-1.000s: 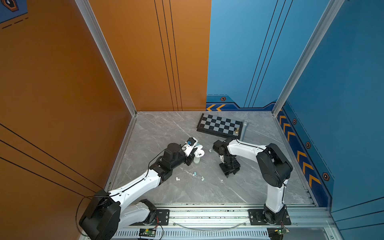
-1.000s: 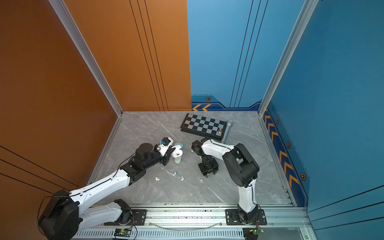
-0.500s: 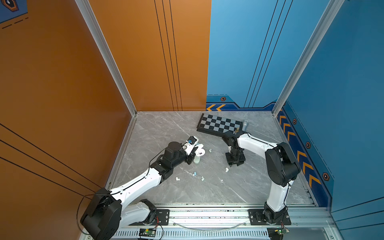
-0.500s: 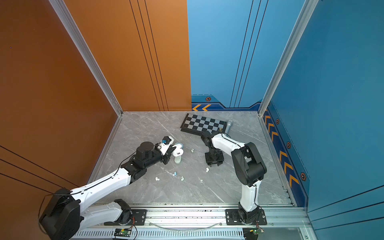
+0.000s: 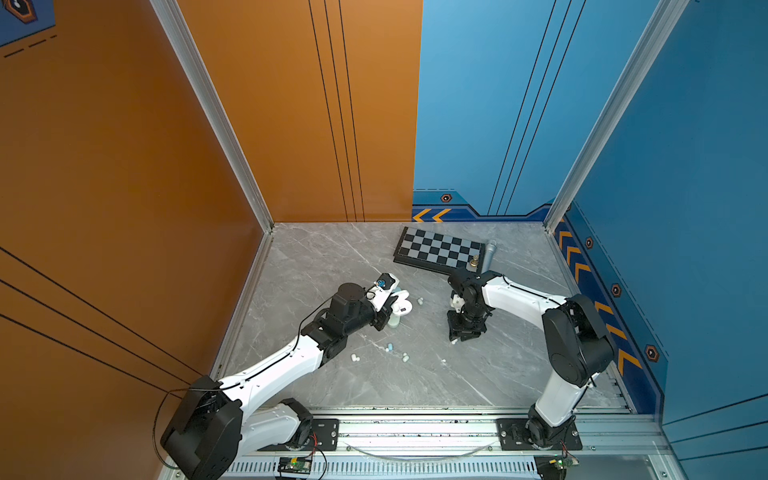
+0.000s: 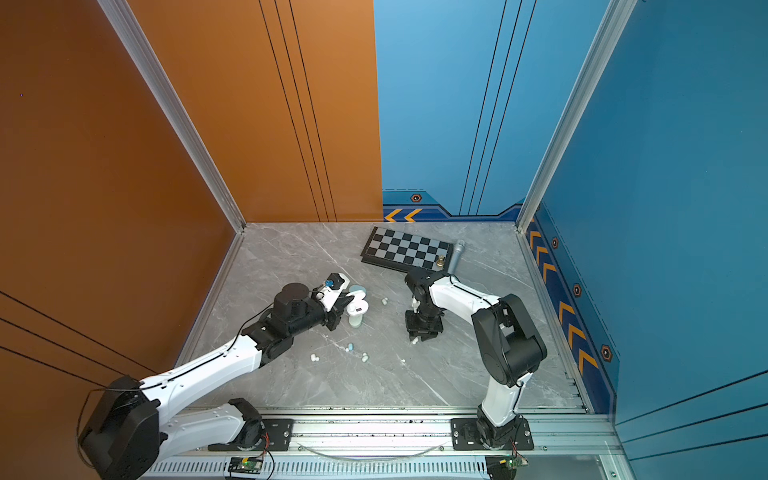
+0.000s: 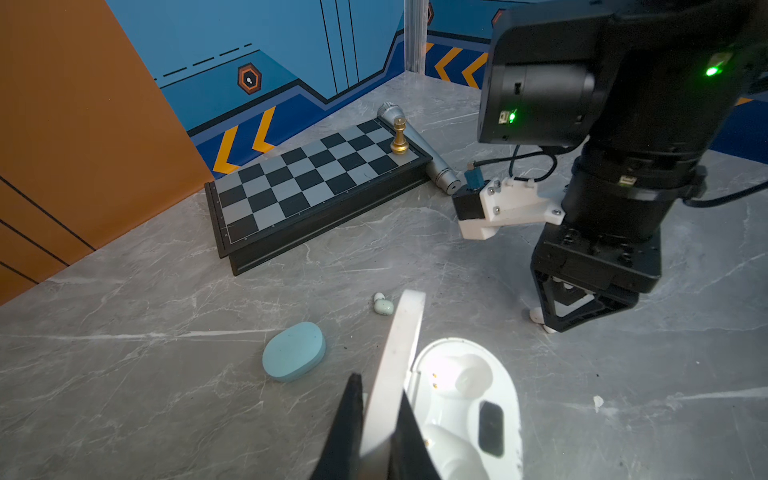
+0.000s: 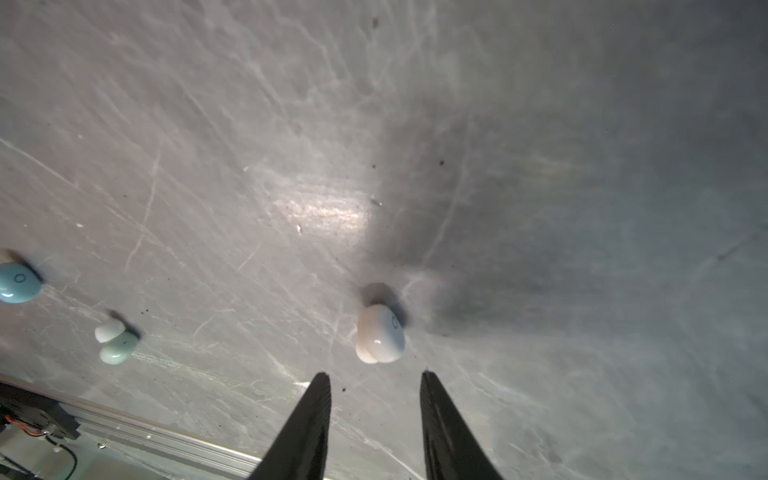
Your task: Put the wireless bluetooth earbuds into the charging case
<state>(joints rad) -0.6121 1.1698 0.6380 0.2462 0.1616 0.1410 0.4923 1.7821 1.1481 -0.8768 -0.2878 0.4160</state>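
An open white charging case [image 7: 465, 399] hangs above the grey floor, with both of its sockets bare. My left gripper [image 7: 380, 390] is shut on the case's raised lid [image 7: 399, 345]; both top views show the case [image 5: 402, 306] [image 6: 359, 306] at that gripper's tip. My right gripper [image 8: 374, 374] points down at the floor, open, with nothing between its fingers. A white earbud [image 8: 380, 334] lies just beyond its tips and also shows in the top views [image 5: 454, 340] [image 6: 414, 340]. Other wireless bluetooth earbuds lie loose: a blue one [image 8: 18, 282], a pale green one [image 8: 116, 345] and one near the case [image 7: 383, 305].
A shut light-blue case [image 7: 294, 351] lies below the white one. A chessboard [image 5: 438, 251] with a gold chess piece [image 5: 473, 262] and a grey microphone [image 5: 487, 255] sit at the back. More earbuds [image 5: 390, 346] [image 5: 354, 357] lie toward the front rail.
My right arm has swung its elbow out to the right, and its gripper has settled over the white earbud with the jaws narrower. The left arm has kept still, holding the lid.
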